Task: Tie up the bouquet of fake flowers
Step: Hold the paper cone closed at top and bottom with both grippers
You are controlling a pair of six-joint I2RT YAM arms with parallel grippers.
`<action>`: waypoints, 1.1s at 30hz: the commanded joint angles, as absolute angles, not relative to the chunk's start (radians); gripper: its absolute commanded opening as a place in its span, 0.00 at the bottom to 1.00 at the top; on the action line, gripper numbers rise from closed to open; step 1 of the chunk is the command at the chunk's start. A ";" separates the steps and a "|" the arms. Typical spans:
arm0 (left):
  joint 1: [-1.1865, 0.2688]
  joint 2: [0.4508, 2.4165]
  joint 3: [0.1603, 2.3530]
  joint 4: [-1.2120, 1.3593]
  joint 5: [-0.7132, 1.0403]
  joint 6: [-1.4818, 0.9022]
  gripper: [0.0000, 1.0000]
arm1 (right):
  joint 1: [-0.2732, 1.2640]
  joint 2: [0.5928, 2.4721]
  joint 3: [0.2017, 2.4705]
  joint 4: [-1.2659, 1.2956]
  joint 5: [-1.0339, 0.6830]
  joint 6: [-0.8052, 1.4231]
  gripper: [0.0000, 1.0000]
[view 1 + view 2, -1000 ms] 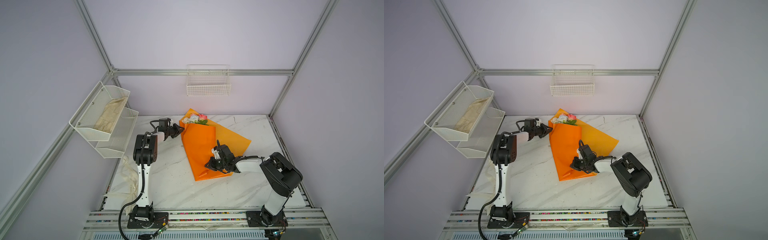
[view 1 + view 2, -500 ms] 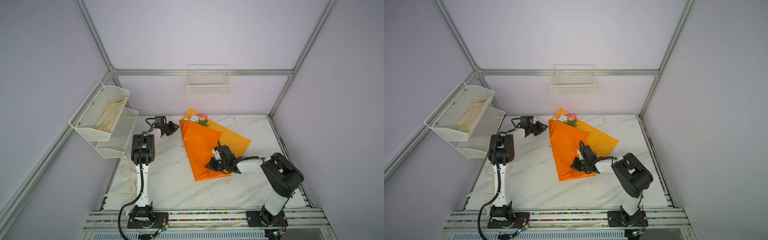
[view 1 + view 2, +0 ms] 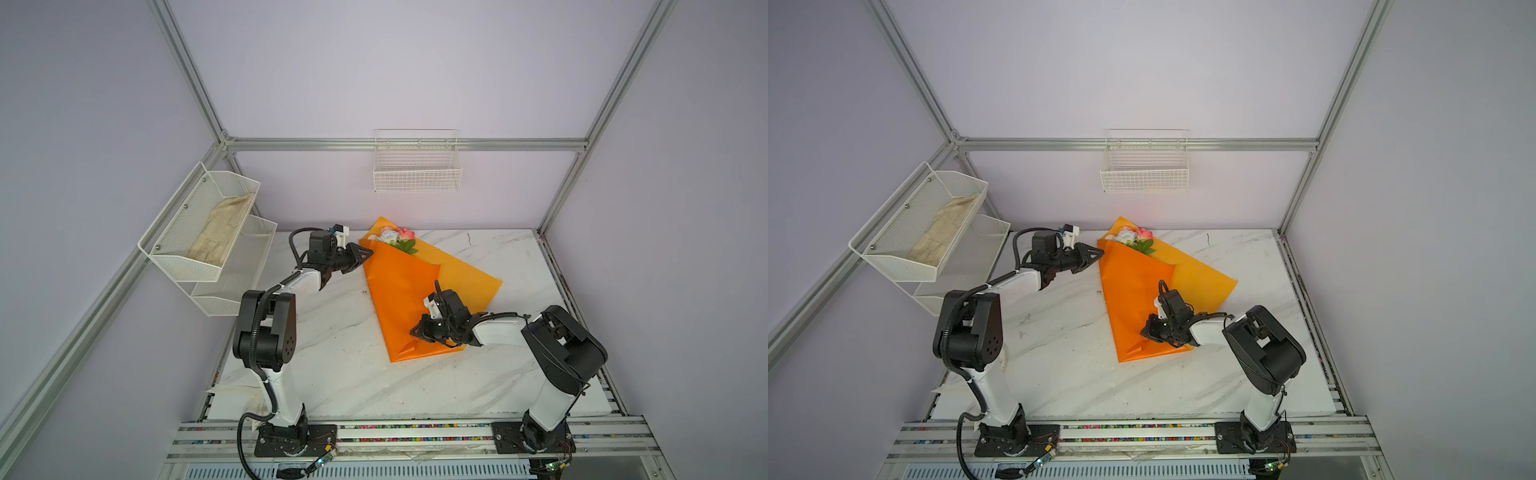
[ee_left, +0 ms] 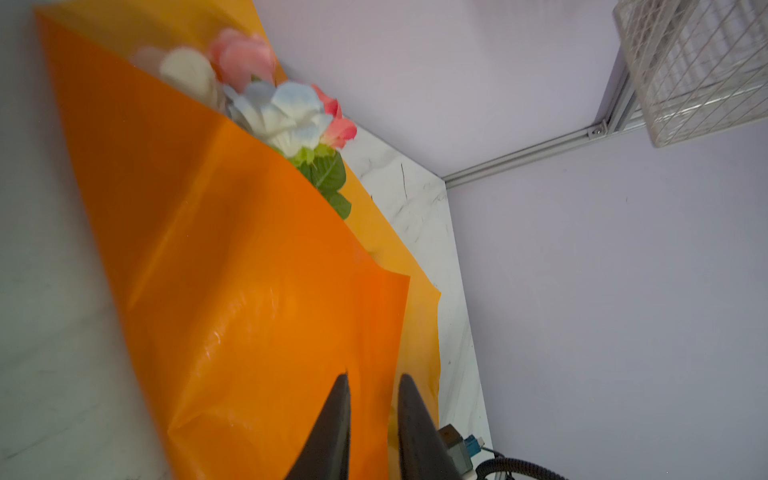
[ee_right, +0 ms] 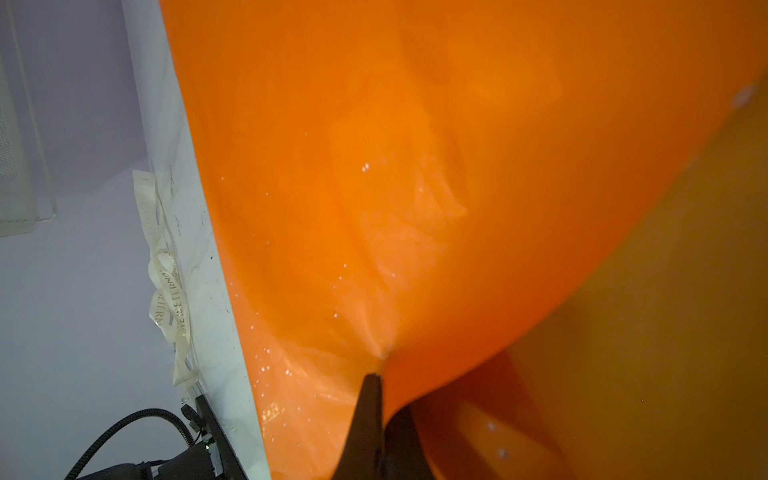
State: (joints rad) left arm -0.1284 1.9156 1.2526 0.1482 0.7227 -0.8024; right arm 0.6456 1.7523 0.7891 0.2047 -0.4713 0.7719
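Marble tabletop [image 3: 332, 374] held the bouquet of fake flowers [image 3: 394, 240] mid-frame in both top views, blooms uppermost, orange wrapping paper [image 3: 399, 299] folded across it. The right gripper [image 5: 376, 377] was clamped on a pinch of paper at the lower end; the left gripper [image 4: 372, 376], jaws narrowly parted, held nothing visible at the paper's upper left edge. Done well, the step needed a firm pinch and a snugly gathered wrap before fetching the ribbon [image 5: 168, 291] at the table edge.
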 commanded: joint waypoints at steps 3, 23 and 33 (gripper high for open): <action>-0.134 2.035 1.232 0.271 0.766 -0.844 0.19 | 0.640 1.751 0.794 0.179 -0.460 0.764 0.00; -0.071 2.273 1.465 0.133 0.633 -0.818 0.31 | 0.640 1.735 0.778 0.142 -0.470 0.748 0.00; -0.063 2.397 1.651 0.121 0.589 -0.916 0.34 | 0.640 1.757 0.795 0.111 -0.479 0.719 0.00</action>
State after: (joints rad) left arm -0.0723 2.3558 1.5627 0.1619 0.6582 -0.8818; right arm 0.6441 1.7523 0.7898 0.1955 -0.4732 0.7418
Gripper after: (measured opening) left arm 0.340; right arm 0.045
